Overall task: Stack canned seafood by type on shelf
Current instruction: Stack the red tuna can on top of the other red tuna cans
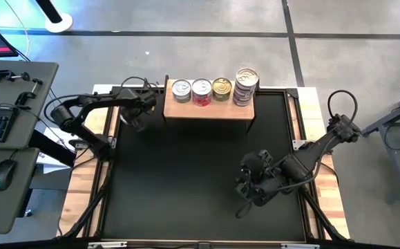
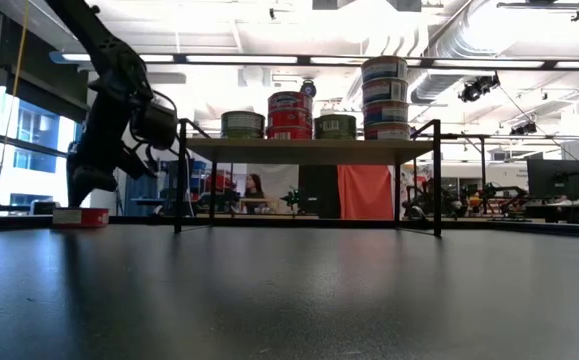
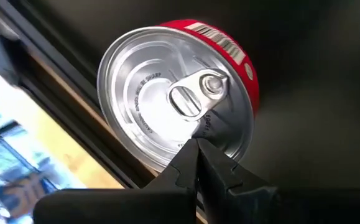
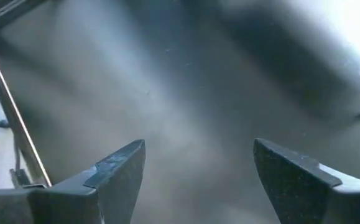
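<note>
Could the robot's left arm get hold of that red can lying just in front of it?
Probably yes. The left gripper is right over the red can with nothing between them, but its fingers are shut together, so they would have to open first.

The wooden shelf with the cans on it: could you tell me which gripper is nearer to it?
The left. The left gripper hangs just off the shelf's left end, over a red-labelled can. The right gripper, open and empty, sits far in front, near the mat's right side.

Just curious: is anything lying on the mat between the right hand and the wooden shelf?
No. The high view shows bare black mat between the right hand and shelf.
</note>
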